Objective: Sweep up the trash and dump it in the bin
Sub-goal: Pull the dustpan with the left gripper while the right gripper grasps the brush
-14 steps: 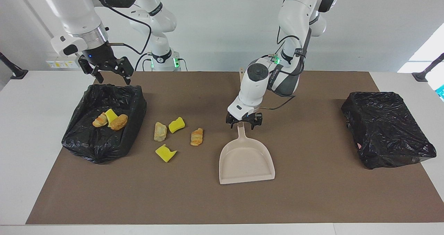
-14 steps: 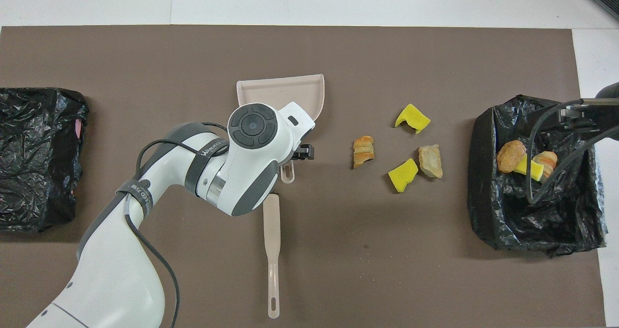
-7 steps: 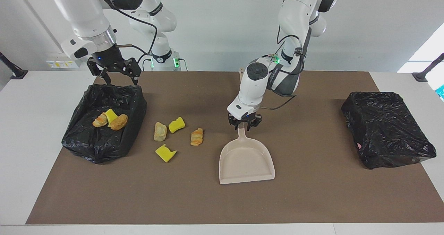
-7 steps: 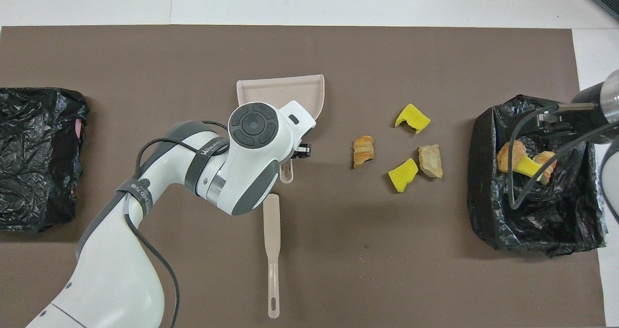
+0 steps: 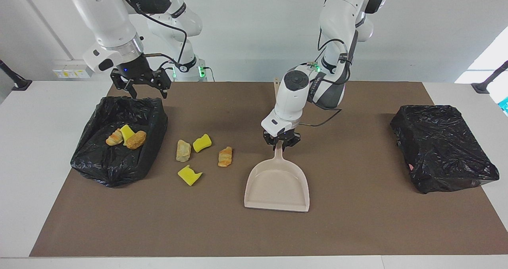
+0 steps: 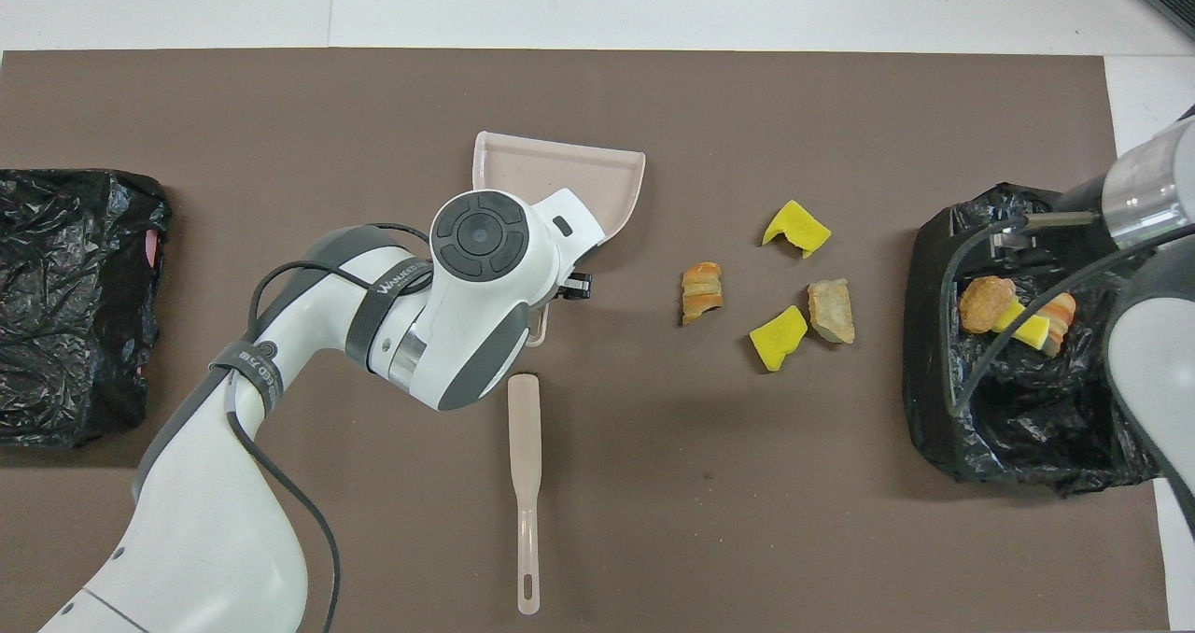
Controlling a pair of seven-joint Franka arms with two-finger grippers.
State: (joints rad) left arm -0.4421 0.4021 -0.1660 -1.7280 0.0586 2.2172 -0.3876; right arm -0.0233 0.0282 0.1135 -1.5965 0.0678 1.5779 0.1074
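Observation:
My left gripper (image 5: 281, 141) is shut on the handle of the beige dustpan (image 5: 277, 187), whose mouth faces away from the robots at mid-table. From above, the arm's wrist covers the grip and only the dustpan (image 6: 569, 171) pan and handle tip show. Loose trash lies on the mat between dustpan and bin: a croissant piece (image 5: 225, 156), two yellow sponge chunks (image 5: 202, 142) (image 5: 189, 175) and a pale pastry piece (image 5: 183, 150). Three more pieces (image 5: 127, 136) lie in the black-bagged bin (image 5: 99, 168). My right gripper (image 5: 146, 89) hangs open over the bin.
The beige brush (image 6: 526, 484) lies on the mat nearer to the robots than the dustpan. A second black-bagged box (image 5: 442, 152) stands at the left arm's end. The brown mat (image 5: 357, 229) covers most of the table.
The left gripper closed on the dustpan handle and the pan swung slightly toward the right arm's end. The right gripper drifted over the bin toward mid-table.

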